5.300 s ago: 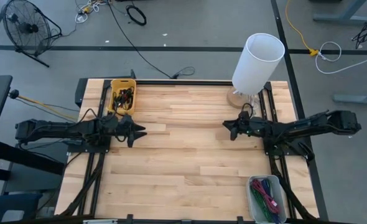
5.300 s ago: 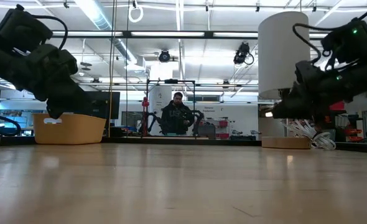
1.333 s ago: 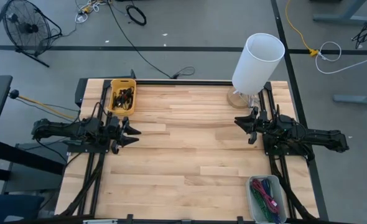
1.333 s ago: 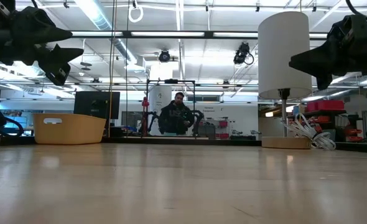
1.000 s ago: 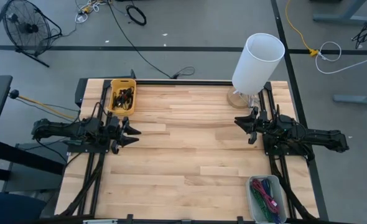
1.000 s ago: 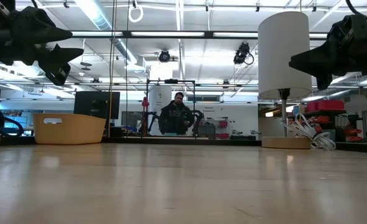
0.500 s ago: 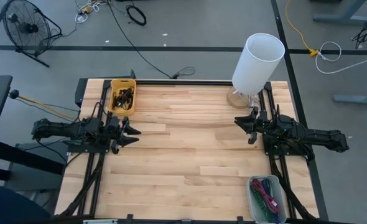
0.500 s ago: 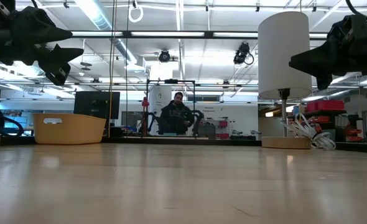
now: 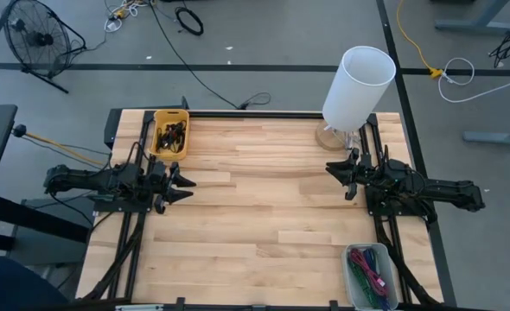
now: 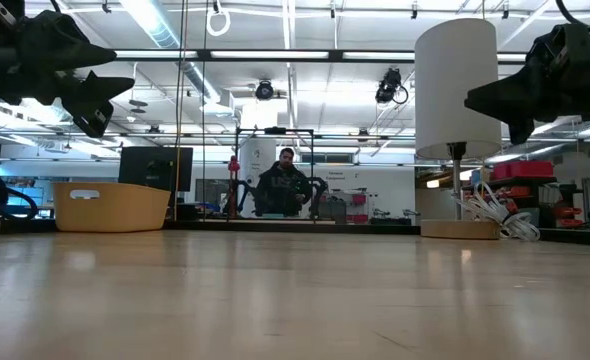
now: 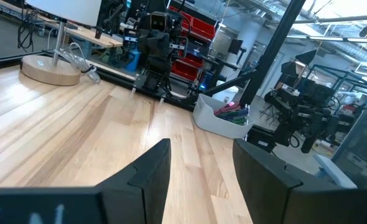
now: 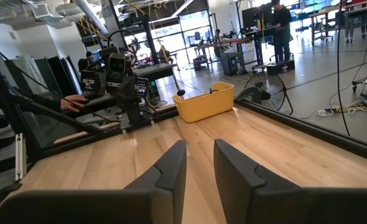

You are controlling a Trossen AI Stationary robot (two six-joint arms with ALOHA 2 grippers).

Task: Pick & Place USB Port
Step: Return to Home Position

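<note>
Table (image 9: 255,216): yellow bin (image 9: 170,113), gray bin (image 9: 350,268), lamp (image 9: 359,85)

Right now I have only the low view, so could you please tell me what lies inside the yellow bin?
Observer: The high view shows dark cables piled in the yellow bin.
Operator: Thank you; is there another bin?
Observer: Yes, a gray bin at the table's near right corner holds violet cables, among others.
Operator: Are the claws holding anything?
Observer: No; the wrist views show the left claw and the right claw open, with nothing between the fingers.
</note>
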